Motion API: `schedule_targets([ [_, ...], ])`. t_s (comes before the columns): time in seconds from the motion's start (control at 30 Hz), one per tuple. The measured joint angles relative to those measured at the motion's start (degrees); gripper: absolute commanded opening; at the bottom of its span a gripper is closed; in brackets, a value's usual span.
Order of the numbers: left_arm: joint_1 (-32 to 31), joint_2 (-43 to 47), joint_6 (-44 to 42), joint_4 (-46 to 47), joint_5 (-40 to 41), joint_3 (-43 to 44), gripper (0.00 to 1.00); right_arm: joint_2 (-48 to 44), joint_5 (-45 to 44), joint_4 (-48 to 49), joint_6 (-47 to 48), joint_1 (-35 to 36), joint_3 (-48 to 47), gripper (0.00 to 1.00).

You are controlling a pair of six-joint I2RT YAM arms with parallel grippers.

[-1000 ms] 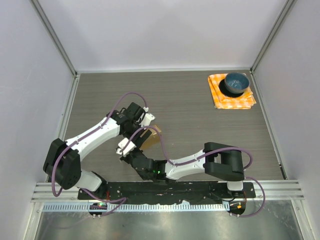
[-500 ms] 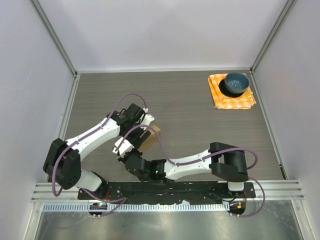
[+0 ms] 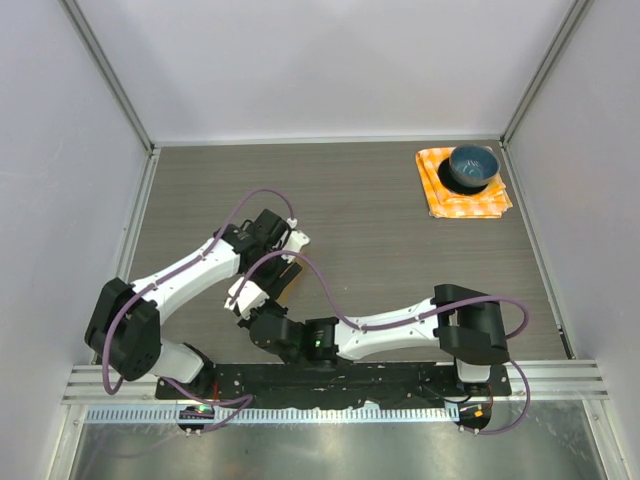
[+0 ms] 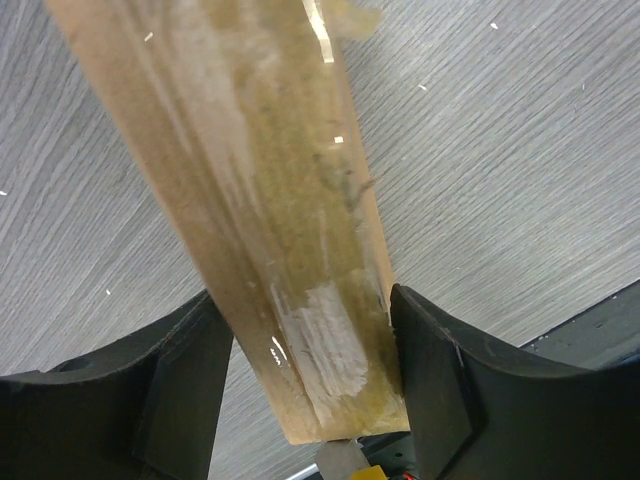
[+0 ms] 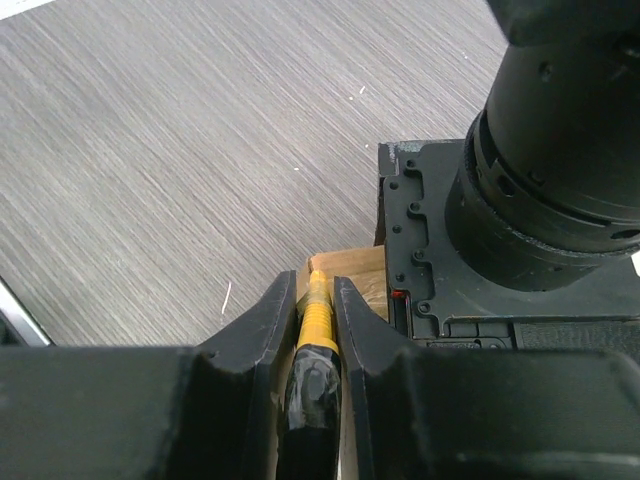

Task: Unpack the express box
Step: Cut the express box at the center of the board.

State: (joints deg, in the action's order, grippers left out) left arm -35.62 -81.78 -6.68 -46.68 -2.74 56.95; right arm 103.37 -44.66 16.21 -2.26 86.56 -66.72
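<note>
The express box (image 4: 270, 200), brown cardboard with clear tape along it, runs between my left gripper's (image 4: 303, 300) black fingers and touches both. From above only a sliver of the box (image 3: 291, 274) shows under the left gripper (image 3: 290, 243). My right gripper (image 5: 313, 290) is shut on a yellow and black cutter (image 5: 315, 330). The cutter's tip rests at the box's near edge (image 5: 355, 275), right beside the left arm's wrist. In the top view the right gripper (image 3: 243, 293) sits just near-left of the box.
A blue bowl (image 3: 472, 166) stands on an orange checked cloth (image 3: 490, 203) at the far right corner. White walls close in the table on three sides. The right arm's elbow (image 3: 470, 330) lies low at the near right.
The left jaws have narrowed onto the box. The box has dropped lower and shows less from above. The right arm's elbow has shifted right and nearer.
</note>
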Motion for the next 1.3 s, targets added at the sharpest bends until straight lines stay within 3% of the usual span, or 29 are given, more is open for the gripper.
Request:
schedule_targets([
  [0.5,0.0,1.4,-1.3,0.5,-2.9,-1.3,0.59,-2.6,8.6,-5.6,3.7,-2.1,-0.5,0.01],
  [1.3,-1.7,1.4,-3.1,0.3,-3.0,-1.3,0.55,-7.3,12.3,-14.1,2.8,-2.3,-0.5,0.01],
])
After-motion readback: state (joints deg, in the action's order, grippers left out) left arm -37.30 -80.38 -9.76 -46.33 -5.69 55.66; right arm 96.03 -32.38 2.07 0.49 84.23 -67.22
